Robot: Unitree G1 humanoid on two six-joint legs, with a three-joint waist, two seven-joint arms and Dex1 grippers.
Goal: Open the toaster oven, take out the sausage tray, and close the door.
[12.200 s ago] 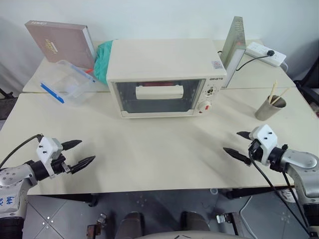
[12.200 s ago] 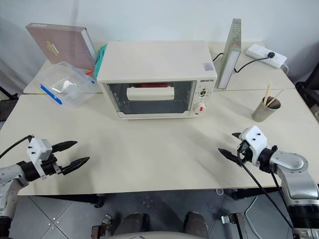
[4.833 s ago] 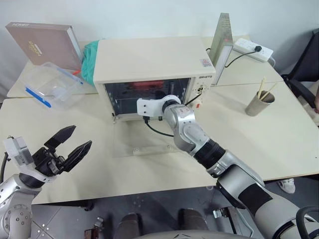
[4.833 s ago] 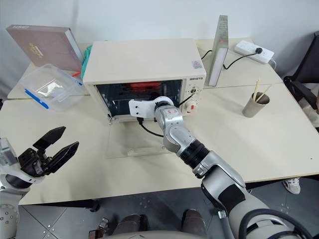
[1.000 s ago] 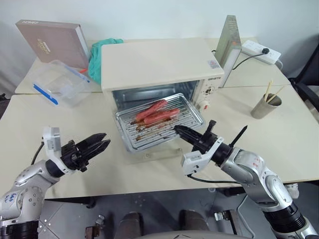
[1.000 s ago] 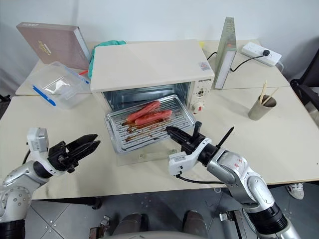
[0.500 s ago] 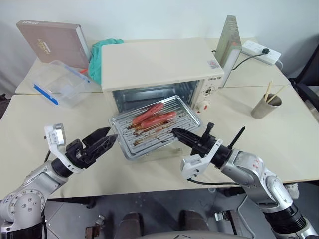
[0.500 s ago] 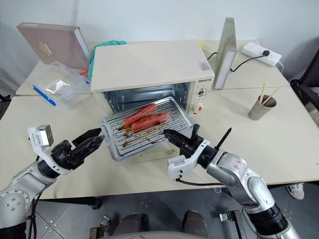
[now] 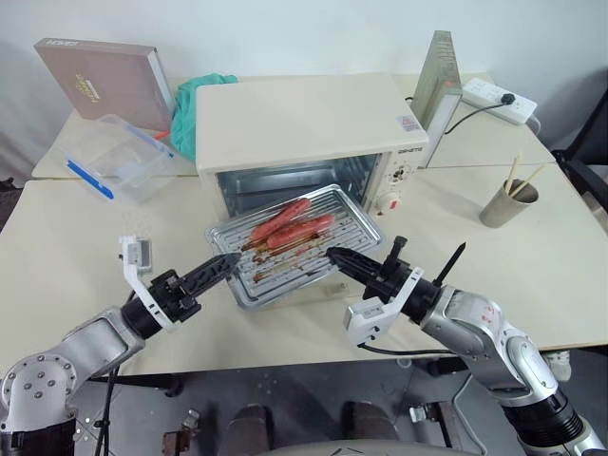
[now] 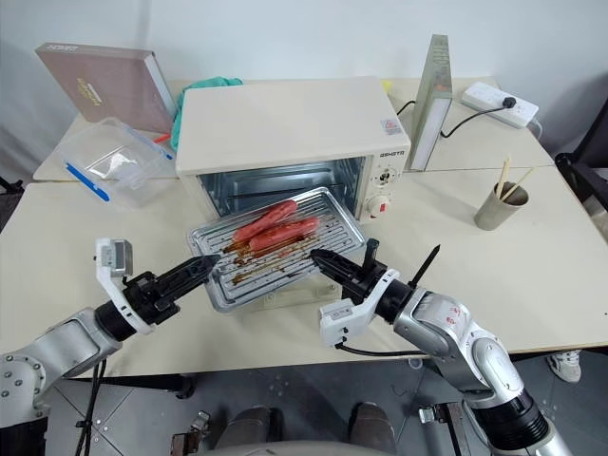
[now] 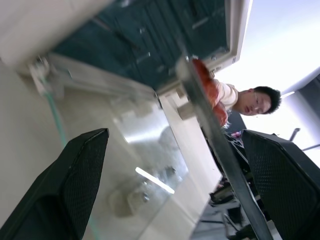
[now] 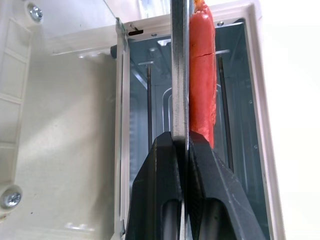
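The cream toaster oven [image 9: 304, 119] stands at the table's middle back. Its glass door [image 11: 150, 145] lies open and flat in front of it. The silvery sausage tray [image 9: 304, 252], with red sausages [image 9: 290, 223] on it, hangs out of the oven mouth above the door. My right gripper [image 9: 334, 256] is shut on the tray's front right rim, and the right wrist view shows both fingers [image 12: 160, 195] pinching the thin edge. My left gripper [image 9: 226, 264] is wide open at the tray's left edge, which runs between its fingers [image 11: 75, 175] without touching them.
A clear plastic box with a blue clip [image 9: 114, 157], a brown book [image 9: 100, 81] and a green cloth [image 9: 195, 95] sit at the back left. An upright book [image 9: 439, 66], a power strip [image 9: 497, 98] and a cup of chopsticks [image 9: 502, 204] are on the right. A person [image 11: 250, 102] sits at the table's right.
My left gripper has opened wide, rolled over and moved right to the tray's left edge. My right gripper has kept its grip on the tray, which has slid a little to the left.
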